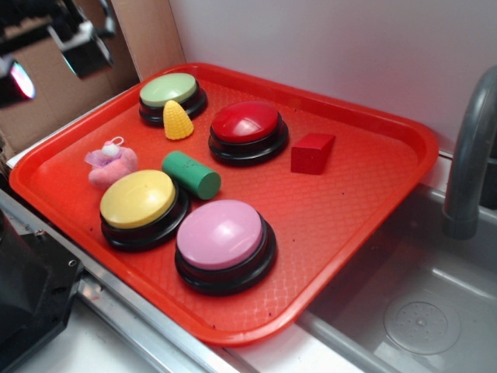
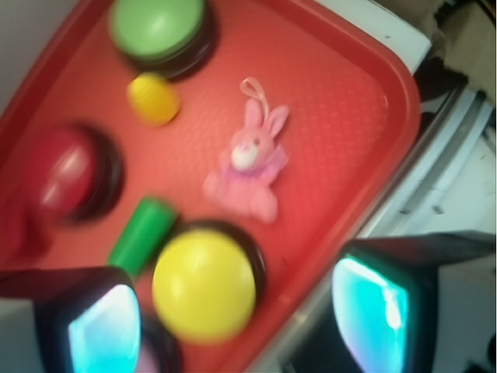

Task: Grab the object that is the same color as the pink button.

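Exterior view: red tray [image 1: 349, 202] beside a sink [image 1: 419, 311] holds the pink plush [image 1: 112, 165]; jaws spread, empty.

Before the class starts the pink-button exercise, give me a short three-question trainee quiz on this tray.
1. True or false: the pink plush toy lies on the red tray.
2. Which button is nearest the plush toy? A. yellow button B. red button C. pink button
3. Fill in: the green cylinder lies between the yellow button and the ___ button.

Key: 1 true; 2 A; 3 red.
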{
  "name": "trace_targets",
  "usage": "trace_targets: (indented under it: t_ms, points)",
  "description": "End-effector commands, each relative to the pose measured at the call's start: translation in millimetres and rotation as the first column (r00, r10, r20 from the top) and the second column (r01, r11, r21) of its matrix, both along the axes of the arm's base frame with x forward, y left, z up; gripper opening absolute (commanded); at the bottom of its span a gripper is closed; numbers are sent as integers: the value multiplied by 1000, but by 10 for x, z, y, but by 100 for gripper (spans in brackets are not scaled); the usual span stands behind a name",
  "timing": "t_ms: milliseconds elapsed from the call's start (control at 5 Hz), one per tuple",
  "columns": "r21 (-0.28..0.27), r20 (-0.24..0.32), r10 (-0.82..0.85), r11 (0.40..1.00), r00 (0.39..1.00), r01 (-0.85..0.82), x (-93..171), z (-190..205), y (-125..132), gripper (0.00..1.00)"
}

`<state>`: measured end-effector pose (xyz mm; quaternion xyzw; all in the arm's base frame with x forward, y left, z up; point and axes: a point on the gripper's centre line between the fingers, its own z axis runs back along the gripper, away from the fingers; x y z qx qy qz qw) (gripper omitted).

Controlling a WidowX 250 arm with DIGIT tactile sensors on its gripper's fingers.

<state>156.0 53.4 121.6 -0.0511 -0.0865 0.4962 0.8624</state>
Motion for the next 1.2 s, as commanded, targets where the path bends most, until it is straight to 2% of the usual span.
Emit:
trace_targets:
  t_ms: [0, 200, 400, 600, 800, 1000]
  points:
    - [152, 94, 189, 968, 977, -201, 183, -473, 274, 100]
    - [122, 51, 145, 981, 988, -150, 250, -852, 298, 100]
    - [73, 37, 163, 984, 986, -165, 240, -1054, 372, 100]
    - [20, 37, 145, 989, 989, -146, 237, -1055, 382, 62]
    - [37, 56, 103, 994, 993, -105, 260, -943, 354, 0]
    - [31, -42, -140, 989, 989, 142, 385, -580, 348, 0]
